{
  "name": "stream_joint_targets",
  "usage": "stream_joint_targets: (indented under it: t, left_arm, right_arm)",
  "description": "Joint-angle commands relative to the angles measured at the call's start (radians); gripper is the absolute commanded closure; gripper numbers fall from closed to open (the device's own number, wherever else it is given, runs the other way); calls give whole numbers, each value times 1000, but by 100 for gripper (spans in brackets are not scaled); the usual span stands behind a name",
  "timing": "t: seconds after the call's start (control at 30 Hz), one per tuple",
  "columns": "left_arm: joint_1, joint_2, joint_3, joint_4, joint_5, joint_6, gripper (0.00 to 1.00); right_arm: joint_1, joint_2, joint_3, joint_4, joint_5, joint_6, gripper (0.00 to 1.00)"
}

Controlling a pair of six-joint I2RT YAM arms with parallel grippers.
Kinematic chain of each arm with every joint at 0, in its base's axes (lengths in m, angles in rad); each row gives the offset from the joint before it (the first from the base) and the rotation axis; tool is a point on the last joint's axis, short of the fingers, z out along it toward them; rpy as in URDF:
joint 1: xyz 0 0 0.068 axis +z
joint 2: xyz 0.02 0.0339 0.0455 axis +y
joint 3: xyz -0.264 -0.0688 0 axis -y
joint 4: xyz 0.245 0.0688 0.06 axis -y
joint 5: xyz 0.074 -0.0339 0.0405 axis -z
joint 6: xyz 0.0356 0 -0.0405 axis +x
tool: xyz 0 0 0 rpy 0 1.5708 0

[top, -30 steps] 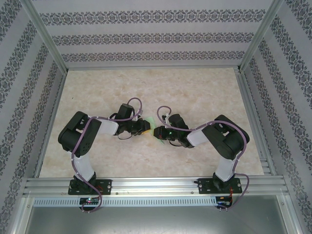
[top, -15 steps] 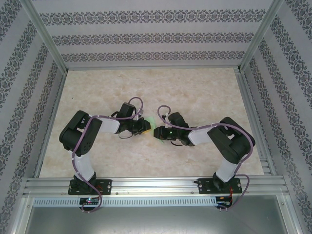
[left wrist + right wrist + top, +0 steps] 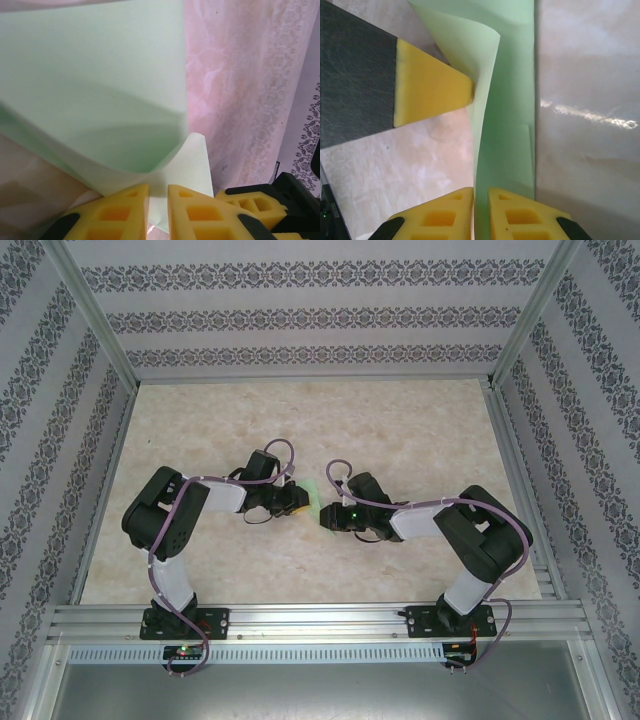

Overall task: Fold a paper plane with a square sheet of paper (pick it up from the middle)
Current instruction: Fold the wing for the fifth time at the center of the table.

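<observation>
Jaws, left gripper [image 3: 158, 200]: narrow, pinching square sheet of paper [image 3: 100, 90].
right gripper [image 3: 480, 200]: narrow, same sheet.
Axis: away from right jaws, curled.

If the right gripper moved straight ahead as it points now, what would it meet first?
The green paper it pinches; beyond it, probably a yellow finger of the left gripper, though depth is unclear.

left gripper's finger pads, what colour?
Yellow; best seen in the left wrist view, pads pinching green paper.
</observation>
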Motion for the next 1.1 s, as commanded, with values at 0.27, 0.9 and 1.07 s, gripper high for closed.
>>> stream_joint_targets:
  t: [0.27,0.9,1.07]
  left_arm:
    - [-8,13,28,-85,-34,37,81]
    - [-67,-85,-14,-11,65,65,75]
    - [-77,-41,-16,12,65,54,79]
  right_arm:
    - [-3,42,-18,-6,3,-19,93]
    - [-14,108,-7,3,-24,62,94]
    - [-25,121,-3,-5,-40,85,94]
